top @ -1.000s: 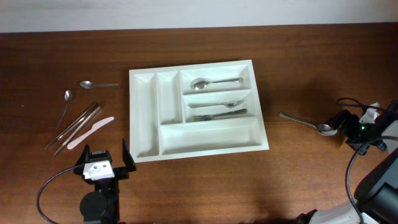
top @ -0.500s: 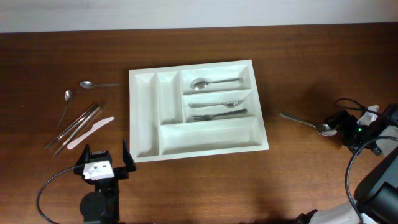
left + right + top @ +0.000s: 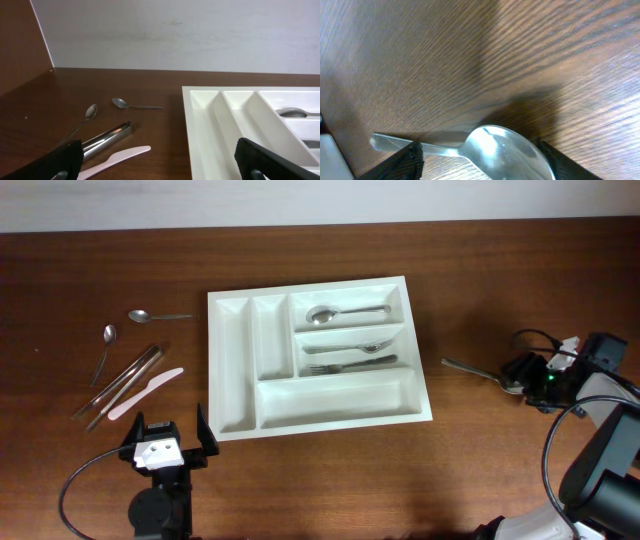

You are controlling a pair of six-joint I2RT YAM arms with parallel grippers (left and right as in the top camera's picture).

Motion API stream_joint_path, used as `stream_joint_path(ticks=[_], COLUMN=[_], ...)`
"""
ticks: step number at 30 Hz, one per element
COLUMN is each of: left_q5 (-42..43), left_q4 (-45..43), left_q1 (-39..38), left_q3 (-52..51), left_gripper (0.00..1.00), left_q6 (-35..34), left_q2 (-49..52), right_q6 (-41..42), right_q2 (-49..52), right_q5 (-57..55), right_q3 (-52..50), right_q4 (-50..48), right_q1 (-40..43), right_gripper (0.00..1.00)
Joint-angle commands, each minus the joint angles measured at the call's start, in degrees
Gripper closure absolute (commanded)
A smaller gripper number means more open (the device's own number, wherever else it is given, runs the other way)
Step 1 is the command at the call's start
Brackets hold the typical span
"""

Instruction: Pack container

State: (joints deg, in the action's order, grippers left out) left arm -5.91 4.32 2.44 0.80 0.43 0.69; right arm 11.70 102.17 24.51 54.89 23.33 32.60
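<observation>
The white cutlery tray (image 3: 340, 402) lies mid-table; it also shows in the left wrist view (image 3: 210, 115). Its upper long slots hold a spoon (image 3: 345, 312), another spoon (image 3: 360, 346) and a fork (image 3: 350, 364). My right gripper (image 3: 518, 376) is closing on the bowl of a metal spoon (image 3: 470, 369) to the right of the tray, handle pointing toward the tray. In the right wrist view the spoon (image 3: 495, 147) sits between the fingers (image 3: 480, 157), with a shadow on the wood behind it. My left gripper (image 3: 165, 445) is open and empty near the front edge, left of the tray.
Left of the tray lie two spoons (image 3: 158, 315) (image 3: 104, 345), a pair of metal sticks (image 3: 120, 385) and a white plastic knife (image 3: 145, 392). The left wrist view shows the same spoon (image 3: 135, 105), sticks (image 3: 107, 136) and knife (image 3: 120, 157). A cable loops by the right arm (image 3: 560, 440).
My right gripper has moved left toward the tray, nudging the spoon along. The left arm and the other cutlery have not moved.
</observation>
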Motion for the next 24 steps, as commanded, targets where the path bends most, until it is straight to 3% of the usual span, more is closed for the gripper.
stream_joint_path(ticks=[1, 5, 15, 24], left_q5=[0.57, 0.57, 0.57, 0.59], left_q4=[0.02, 0.02, 0.02, 0.02], left_q1=[0.35, 0.35, 0.35, 0.35], left_q3=[-0.28, -0.28, -0.28, -0.28], left_gripper=[0.01, 0.01, 0.01, 0.01], left_q6=[0.68, 0.68, 0.68, 0.68], left_q2=[-0.39, -0.39, -0.39, -0.39], right_q6=[1.05, 1.05, 1.05, 1.05], right_q2=[-0.55, -0.55, -0.55, -0.55], right_q5=[-1.2, -1.22, -1.22, -1.22], right_q3=[-0.63, -0.63, -0.63, -0.63], right_q4=[-0.11, -0.02, -0.02, -0.04], right_q1=[-0.37, -0.33, -0.33, -0.33], right_gripper=[0.35, 0.42, 0.72, 0.88])
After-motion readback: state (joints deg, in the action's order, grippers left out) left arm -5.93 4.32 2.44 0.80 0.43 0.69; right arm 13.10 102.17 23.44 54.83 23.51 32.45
